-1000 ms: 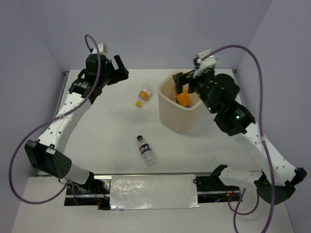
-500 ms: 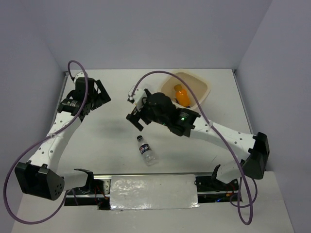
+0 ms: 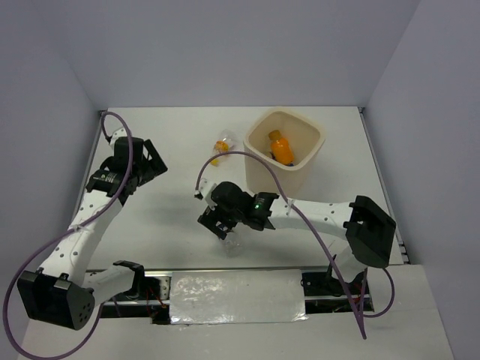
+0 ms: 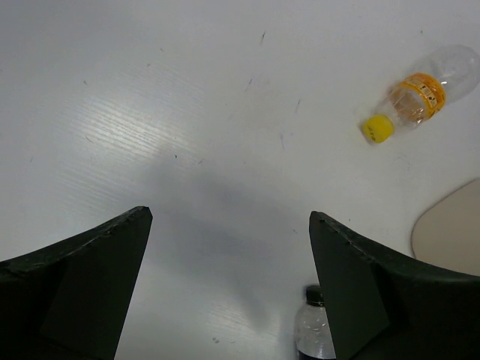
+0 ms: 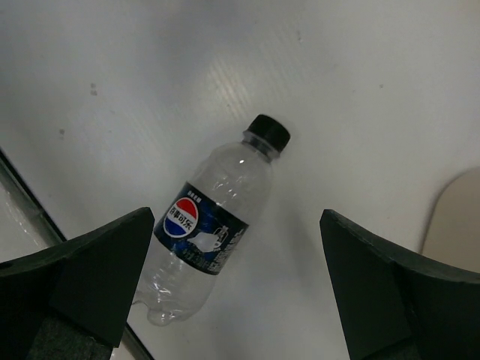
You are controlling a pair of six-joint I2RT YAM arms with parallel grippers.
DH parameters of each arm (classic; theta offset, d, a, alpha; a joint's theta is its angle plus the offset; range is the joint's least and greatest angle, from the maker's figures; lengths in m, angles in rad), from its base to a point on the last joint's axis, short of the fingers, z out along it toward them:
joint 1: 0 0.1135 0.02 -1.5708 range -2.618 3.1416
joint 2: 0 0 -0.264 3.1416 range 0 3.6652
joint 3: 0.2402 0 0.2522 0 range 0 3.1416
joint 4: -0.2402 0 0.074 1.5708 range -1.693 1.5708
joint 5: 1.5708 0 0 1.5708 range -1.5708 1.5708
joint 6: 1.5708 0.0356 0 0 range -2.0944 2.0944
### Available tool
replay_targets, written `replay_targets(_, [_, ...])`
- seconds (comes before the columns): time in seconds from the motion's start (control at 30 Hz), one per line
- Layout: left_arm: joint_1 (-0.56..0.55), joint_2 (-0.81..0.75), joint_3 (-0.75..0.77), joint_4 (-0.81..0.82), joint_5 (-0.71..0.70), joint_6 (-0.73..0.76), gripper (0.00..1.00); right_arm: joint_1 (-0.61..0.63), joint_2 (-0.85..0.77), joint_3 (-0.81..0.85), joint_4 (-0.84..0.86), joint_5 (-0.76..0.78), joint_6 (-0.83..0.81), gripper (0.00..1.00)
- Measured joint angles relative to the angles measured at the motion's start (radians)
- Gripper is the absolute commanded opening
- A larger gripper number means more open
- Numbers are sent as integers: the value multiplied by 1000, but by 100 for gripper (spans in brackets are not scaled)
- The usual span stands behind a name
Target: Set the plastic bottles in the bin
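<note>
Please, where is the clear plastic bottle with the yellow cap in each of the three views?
Top external: the clear plastic bottle with the yellow cap lies upper centre, just left of the tall cream plastic bin.
Left wrist: upper right corner, on its side.
Right wrist: not in it.
Shared landmark: the cream bin, at the right edge of both wrist views.

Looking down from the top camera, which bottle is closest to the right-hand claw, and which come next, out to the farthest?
From the right gripper:
1. Dark-capped bottle, lying directly beneath it, near the front edge.
2. Yellow-capped bottle, farther back, just left of the bin.
3. Orange-filled bottle, inside the bin, back and to the right.
</note>
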Motion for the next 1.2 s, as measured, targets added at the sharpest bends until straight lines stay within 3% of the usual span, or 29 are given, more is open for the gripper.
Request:
replay_targets(0.2, [0, -2, -32, 0, 7, 0, 99, 13, 60, -51, 29, -26, 55, 100])
replay_targets(0.37, [0, -17, -46, 1, 11, -2, 99, 13, 140, -56, 32, -36, 79, 93])
replay_targets(0.43, [0, -27, -52, 0, 11, -4, 99, 13, 155, -63, 34, -32, 83, 84])
replay_targets(0.53, [0, -41, -59, 0, 11, -8, 99, 13, 158, -71, 35, -28, 93, 57])
replay_targets(0.57, [0, -47, -62, 1, 10, -12, 99, 13, 158, -71, 39, -25, 92, 43])
replay_targets(0.67, [0, -57, -66, 1, 10, -26, 99, 13, 144, -71, 38, -18, 90, 32])
replay_targets(0.87, [0, -56, -66, 2, 10, -29, 99, 11, -47, -20, 43, -10, 21, 30])
replay_targets(1.0, [0, -44, -66, 11, 12, -27, 99, -26, -166, 133, 72, 0, -47, 29])
replay_targets(1.2, [0, -17, -36, 23, 19, -21, 99, -284, -257, 333, 141, -6, -56, 31])
